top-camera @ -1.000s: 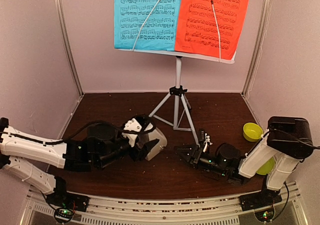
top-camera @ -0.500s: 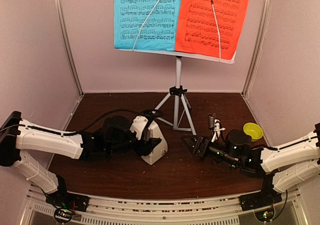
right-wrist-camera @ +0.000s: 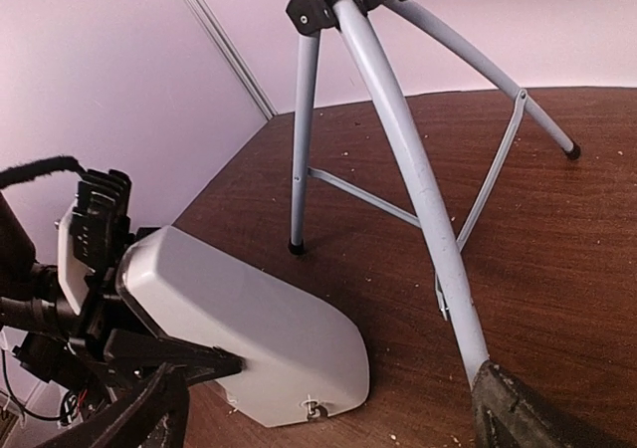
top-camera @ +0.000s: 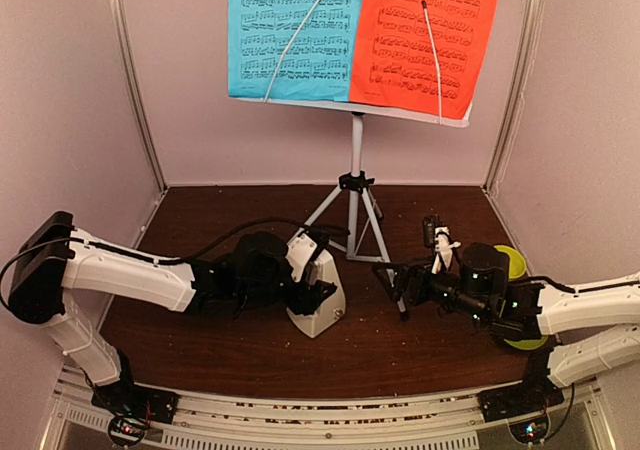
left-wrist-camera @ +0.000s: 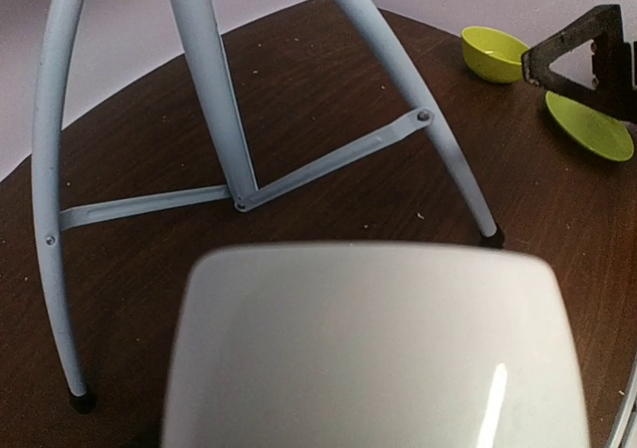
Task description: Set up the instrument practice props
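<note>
**Step in hand, likely:** siting metronome (top-camera: 322,310). L end effector (top-camera: 312,270) clamps it, lower centre of frame, beside tripod legs (top-camera: 380,235); counter (top-camera: 250,360) contact unclear. R end effector (top-camera: 398,282) wide open, empty. **Next:** stand upright, release w/o tipping

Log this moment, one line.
left gripper: shut on metronome | right gripper: open at tripod leg | blue sheet, red-orange sheet: on stand desk

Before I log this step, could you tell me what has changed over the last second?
The left gripper, holding the metronome, carried it right toward the legs of the stand and set it more upright. The right gripper moved right to the front leg and opened wide. The stand, blue sheet, red sheet, bowl and plate stayed put.
</note>
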You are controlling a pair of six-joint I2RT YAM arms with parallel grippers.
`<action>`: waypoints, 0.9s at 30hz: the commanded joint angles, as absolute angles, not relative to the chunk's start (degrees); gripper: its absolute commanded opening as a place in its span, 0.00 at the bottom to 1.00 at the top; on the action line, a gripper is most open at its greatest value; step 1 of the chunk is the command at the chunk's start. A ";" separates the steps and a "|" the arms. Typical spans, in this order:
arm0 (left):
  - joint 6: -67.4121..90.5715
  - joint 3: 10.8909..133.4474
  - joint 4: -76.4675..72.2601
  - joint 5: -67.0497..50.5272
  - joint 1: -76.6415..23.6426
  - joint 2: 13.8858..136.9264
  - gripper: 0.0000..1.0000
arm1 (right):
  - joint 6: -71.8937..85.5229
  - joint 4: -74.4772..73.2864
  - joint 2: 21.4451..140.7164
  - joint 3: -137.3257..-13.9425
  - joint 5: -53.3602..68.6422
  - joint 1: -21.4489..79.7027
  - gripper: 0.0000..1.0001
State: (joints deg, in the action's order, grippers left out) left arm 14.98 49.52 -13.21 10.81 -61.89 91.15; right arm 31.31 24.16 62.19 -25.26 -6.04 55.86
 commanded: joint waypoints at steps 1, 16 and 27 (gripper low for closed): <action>16.17 53.87 -18.68 10.02 -61.66 92.07 0.20 | 29.26 21.48 60.78 -27.43 -2.69 54.88 1.00; 11.99 49.97 -16.29 6.28 -61.53 85.57 0.98 | 26.99 19.31 64.63 -34.90 2.81 54.56 1.00; 9.38 41.31 -22.26 0.68 -60.53 76.63 0.89 | 28.46 19.47 72.52 -41.81 11.86 54.32 1.00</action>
State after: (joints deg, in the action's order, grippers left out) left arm 11.66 42.92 -18.06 4.19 -61.69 77.82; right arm 27.44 18.44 70.11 -39.53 7.09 54.61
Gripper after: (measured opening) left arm 0.923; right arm 0.999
